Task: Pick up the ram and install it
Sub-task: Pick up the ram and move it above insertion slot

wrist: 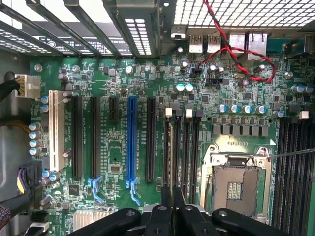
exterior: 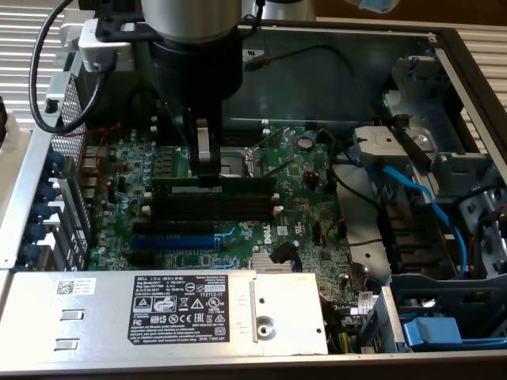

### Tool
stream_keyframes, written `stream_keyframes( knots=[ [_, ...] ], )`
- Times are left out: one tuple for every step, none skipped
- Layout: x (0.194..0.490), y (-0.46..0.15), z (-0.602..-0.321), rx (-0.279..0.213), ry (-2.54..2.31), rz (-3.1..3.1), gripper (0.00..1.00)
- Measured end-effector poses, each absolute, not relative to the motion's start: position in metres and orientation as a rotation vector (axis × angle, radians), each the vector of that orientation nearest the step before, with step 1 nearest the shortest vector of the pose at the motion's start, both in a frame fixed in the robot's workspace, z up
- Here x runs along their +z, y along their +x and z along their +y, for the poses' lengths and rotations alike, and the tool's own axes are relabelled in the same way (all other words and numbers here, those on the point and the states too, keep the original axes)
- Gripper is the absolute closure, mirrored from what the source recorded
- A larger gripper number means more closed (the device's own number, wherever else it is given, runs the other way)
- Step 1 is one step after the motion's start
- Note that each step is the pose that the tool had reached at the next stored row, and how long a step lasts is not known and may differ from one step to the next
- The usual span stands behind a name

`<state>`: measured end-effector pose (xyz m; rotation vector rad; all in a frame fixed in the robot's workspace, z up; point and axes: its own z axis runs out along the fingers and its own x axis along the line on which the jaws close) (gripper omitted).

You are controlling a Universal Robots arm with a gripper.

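Observation:
The ram (exterior: 238, 184) is a long dark green stick lying level along the far row of black memory slots (exterior: 230, 207) on the motherboard. My gripper (exterior: 207, 176) comes straight down from above and is shut on the stick near its middle. In the wrist view the ram (wrist: 171, 162) shows edge-on as a thin dark line between my gripper (wrist: 172, 199) fingers, lined up with the memory slots (wrist: 186, 147). Whether the stick is seated in the slot or just above it, I cannot tell.
The CPU socket (exterior: 242, 162) lies just beyond the slots, with the blue expansion slot (exterior: 174, 240) in front. A labelled metal power supply (exterior: 174, 313) spans the near edge. Blue cables (exterior: 420, 198) and drive bays fill the exterior view's right. A red-black wire (wrist: 246, 54) loops near the rear ports.

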<state>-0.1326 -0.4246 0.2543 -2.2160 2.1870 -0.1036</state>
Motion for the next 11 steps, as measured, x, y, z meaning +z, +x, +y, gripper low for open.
stream_keyframes(
  knots=[
    [0.2538,-0.1318,-0.4247,-0.102,-2.219,2.185,0.88],
    [0.2534,-0.1312,-0.4247,-0.101,-2.222,2.183,0.88],
    [0.2532,-0.131,-0.4252,-0.1,-2.222,2.183,0.88],
    [0.2531,-0.131,-0.426,-0.1,-2.222,2.183,0.88],
    [0.2529,-0.131,-0.4269,-0.1,-2.222,2.183,0.88],
    [0.2527,-0.131,-0.4276,-0.1,-2.223,2.183,0.88],
    [0.2523,-0.131,-0.4277,-0.1,-2.222,2.183,0.88],
    [0.252,-0.131,-0.4278,-0.1,-2.222,2.184,0.88],
    [0.2517,-0.1309,-0.4279,-0.099,-2.22,2.186,0.88],
    [0.2514,-0.1309,-0.4279,-0.099,-2.215,2.191,0.88],
    [0.2512,-0.1309,-0.4279,-0.098,-2.207,2.198,0.88]
  ],
)
